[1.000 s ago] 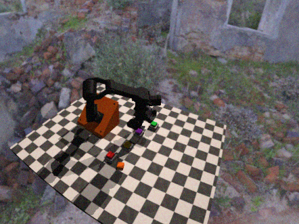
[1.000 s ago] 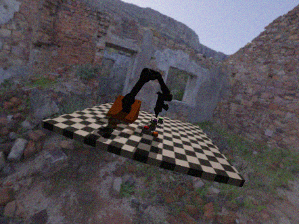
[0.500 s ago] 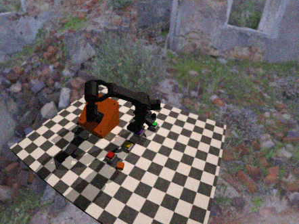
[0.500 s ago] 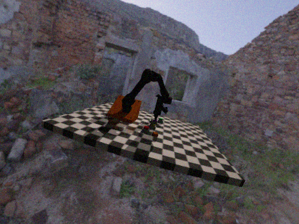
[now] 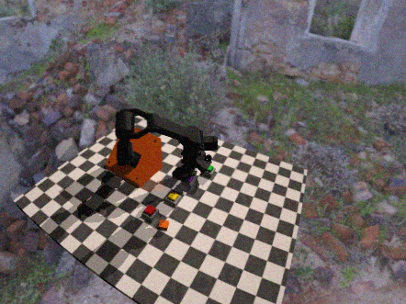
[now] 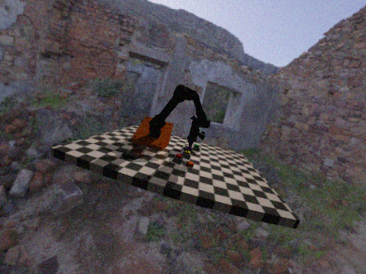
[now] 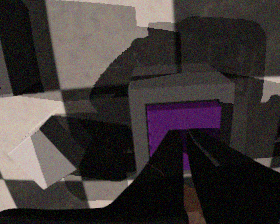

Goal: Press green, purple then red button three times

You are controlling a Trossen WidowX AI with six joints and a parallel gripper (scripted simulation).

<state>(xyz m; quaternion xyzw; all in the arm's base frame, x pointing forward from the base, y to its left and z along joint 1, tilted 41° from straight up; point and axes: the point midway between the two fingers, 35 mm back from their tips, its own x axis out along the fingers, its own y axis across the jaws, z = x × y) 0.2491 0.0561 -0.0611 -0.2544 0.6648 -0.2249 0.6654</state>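
The grip. (image 5: 189, 176) (image 6: 190, 143) (image 7: 183, 132) was shut w/ nothing in it, prob. so its two tips could poke as one, and they were right over or on the purple button (image 5: 190, 179) (image 6: 187, 148) (image 7: 167, 116), tho I couldn't tell if it was pushed down. A pale block (image 7: 37, 160) sat beside it, so the tips had to go straight up & down; the green button (image 5: 209, 168) (image 6: 196, 146) was on one side, w/ yellow (image 5: 173, 196) (image 6: 187, 151) then red (image 5: 150, 210) (image 6: 179, 156) on the other.

Grain is speckling all three views, and dim light is leaving the arm (image 5: 176, 130) (image 6: 167, 109) nearly black. Dark shadows are falling across the checkered board (image 5: 257, 218) (image 6: 232, 188), while softness is blurring the rubble behind it.
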